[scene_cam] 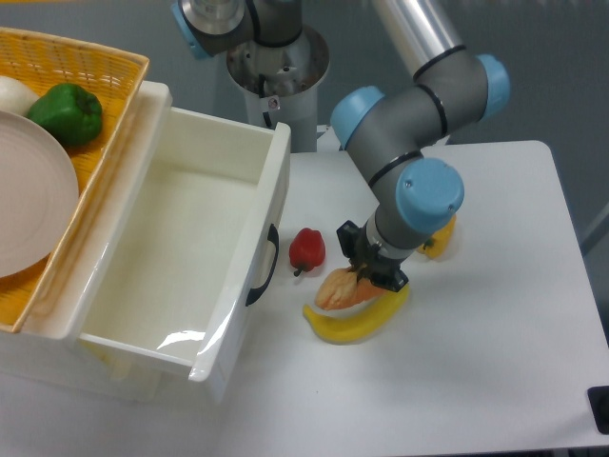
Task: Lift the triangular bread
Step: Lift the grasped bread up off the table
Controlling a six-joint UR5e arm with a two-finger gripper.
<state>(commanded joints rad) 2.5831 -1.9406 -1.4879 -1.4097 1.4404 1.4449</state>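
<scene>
The gripper (364, 277) is raised over the middle of the white table (495, 381), its dark fingers closed on the right end of the triangular bread (338, 288), a golden tan pastry with paler streaks. The bread is just above the yellow banana (354, 319), which curves along its near side (whether the two touch cannot be told from this angle). A small red pepper (306, 248) lies just left of the gripper, near the black handle of the white bin (190, 257). A yellow bell pepper (440, 238) is partly hidden behind the arm's blue-capped wrist on the right. At far left a woven basket (105, 71) holds a green pepper (67, 114) and a pale plate (33, 195).
</scene>
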